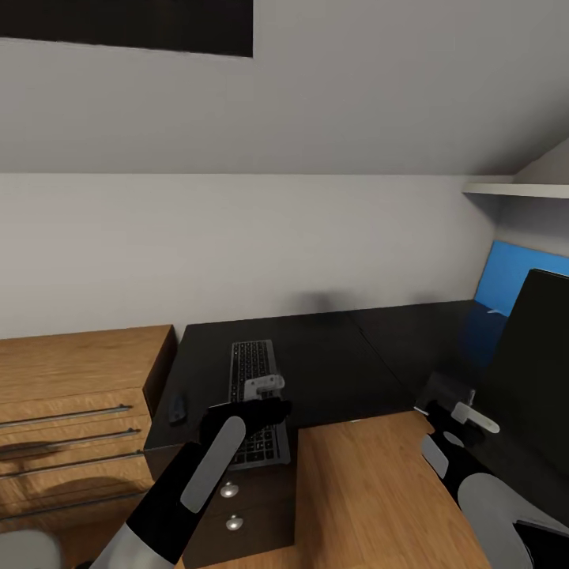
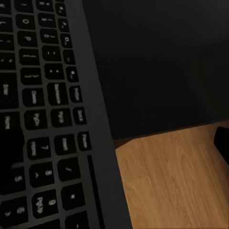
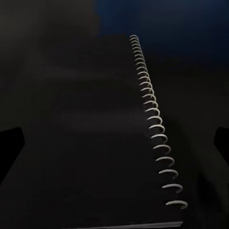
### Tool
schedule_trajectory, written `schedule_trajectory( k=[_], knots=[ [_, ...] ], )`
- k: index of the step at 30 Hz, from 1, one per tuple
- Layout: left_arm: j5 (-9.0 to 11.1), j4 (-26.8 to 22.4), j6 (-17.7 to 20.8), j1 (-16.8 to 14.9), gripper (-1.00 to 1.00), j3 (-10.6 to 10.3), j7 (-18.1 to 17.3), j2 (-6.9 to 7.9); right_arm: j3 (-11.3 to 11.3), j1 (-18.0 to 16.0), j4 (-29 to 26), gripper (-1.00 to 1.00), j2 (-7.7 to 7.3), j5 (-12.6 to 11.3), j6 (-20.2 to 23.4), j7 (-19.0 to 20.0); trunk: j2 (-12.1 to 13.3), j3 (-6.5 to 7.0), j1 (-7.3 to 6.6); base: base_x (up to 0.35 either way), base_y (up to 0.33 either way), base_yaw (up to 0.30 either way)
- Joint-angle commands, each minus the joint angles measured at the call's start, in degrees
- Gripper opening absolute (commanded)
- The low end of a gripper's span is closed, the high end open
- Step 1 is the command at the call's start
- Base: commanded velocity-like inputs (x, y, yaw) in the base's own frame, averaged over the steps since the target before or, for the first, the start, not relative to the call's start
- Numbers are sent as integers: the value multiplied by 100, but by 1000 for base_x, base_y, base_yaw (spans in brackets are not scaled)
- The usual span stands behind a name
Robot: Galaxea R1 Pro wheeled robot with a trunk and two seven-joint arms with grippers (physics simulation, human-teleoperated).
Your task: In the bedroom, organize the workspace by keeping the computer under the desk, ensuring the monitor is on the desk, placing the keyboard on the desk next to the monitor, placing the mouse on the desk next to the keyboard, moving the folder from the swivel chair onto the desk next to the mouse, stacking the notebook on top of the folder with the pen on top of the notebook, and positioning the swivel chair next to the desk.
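Observation:
The black desk (image 1: pixel 332 371) carries the silver-grey keyboard (image 1: pixel 251 371), whose near end overhangs the front edge. My left gripper (image 1: pixel 265 395) hovers open over that end; up close, the keyboard (image 2: pixel 43 119) has its right edge between the fingers (image 2: pixel 222 140). The small black mouse (image 1: pixel 178 407) lies just left of the keyboard. The monitor (image 1: pixel 529 363) stands at the far right. My right gripper (image 1: pixel 462 411) is open over the dark grey notebook (image 1: pixel 444 389), and its wire spiral (image 3: pixel 155 124) runs between the fingertips (image 3: pixel 9 145). Folder, pen and computer are out of view.
An oak drawer unit (image 1: pixel 75 403) with bar handles stands left of the desk. A dark drawer block with round knobs (image 1: pixel 231 506) sits under the keyboard's end. Oak floor (image 1: pixel 371 490) fills the desk's inner corner. A blue back panel (image 1: pixel 510 280) and a white shelf (image 1: pixel 518 190) are at the right.

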Motion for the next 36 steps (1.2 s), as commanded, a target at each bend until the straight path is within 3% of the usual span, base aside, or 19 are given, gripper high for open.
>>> schedule_trajectory(
  k=[1, 7, 30, 36],
  knots=[
    [59, -5, 4, -5, 100, -6, 60, 0, 14, -4, 3, 100, -1, -60, -35, 4, -3, -6, 0, 29, 0, 0],
    [54, -59, 16, -5, 100, -49, 61, -15, 14, -4, 3, 100, -1, -60, -29, 4, -3, -6, 0, 10, 0, 0],
    [53, -81, 14, -5, 100, -96, 68, -26, 14, -4, 3, 100, -1, -60, -26, 4, -926, -419, 505, 0, 0, 0],
    [53, -77, 14, -5, 100, -103, 63, -26, 14, -4, 3, 100, -1, -60, -26, 4, -926, -419, 505, 0, 0, 0]
  ],
)
